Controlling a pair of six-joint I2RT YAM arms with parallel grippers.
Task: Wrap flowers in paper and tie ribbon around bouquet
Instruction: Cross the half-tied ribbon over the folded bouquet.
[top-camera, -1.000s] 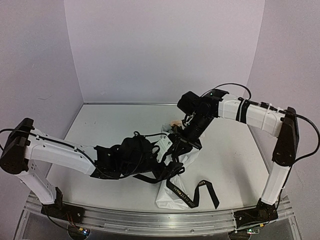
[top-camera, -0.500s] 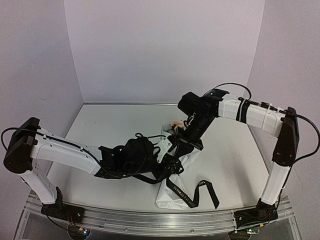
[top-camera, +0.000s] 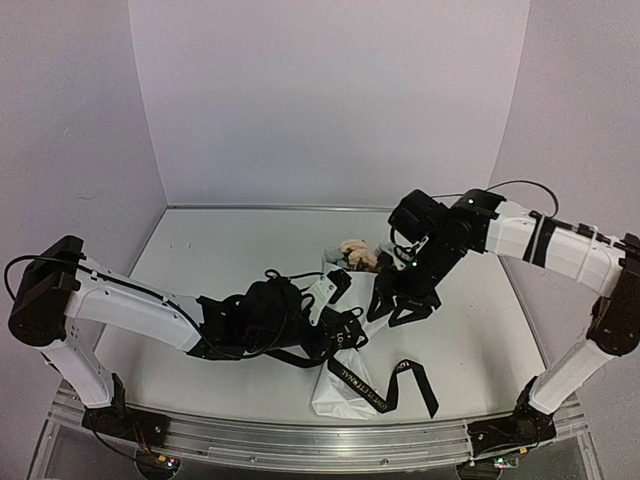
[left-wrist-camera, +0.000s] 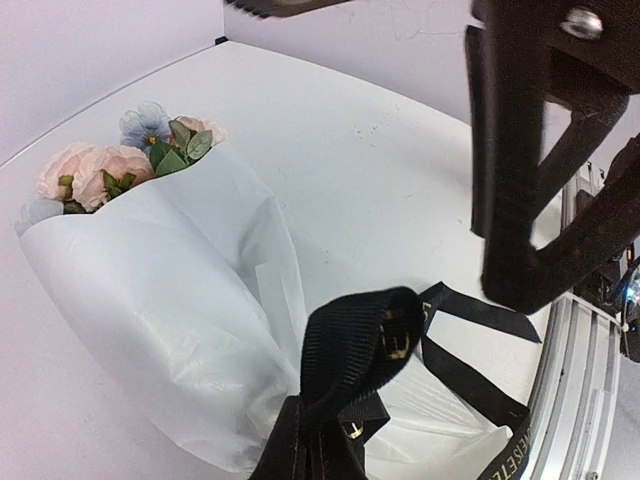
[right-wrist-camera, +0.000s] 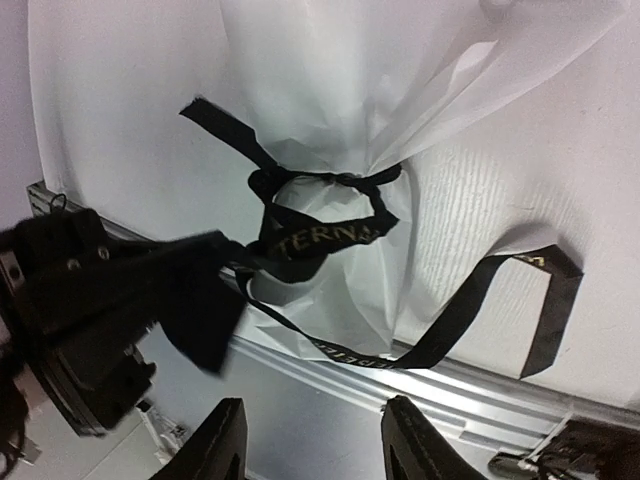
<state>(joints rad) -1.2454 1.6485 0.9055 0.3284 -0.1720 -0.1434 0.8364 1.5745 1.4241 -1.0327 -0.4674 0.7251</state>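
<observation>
R tool (top-camera: 400, 305) has backed off rightward and stands open, empty, while L tool (top-camera: 347, 337) has clamped onto the ribbon (left-wrist-camera: 360, 335) looped round the bouquet (left-wrist-camera: 170, 290) lying mid-bench (top-camera: 480, 330): tying step; next, prob. draw ribbon snug w/o dragging bouquet.

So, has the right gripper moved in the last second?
Yes. The right gripper has swung right, off the bouquet, toward the right side of the table, jaws open.

The right gripper (top-camera: 398, 312) has let go and drawn right off the bouquet (left-wrist-camera: 170, 290), while the left gripper (top-camera: 345, 335) has clamped the ribbon (left-wrist-camera: 355, 345).
</observation>
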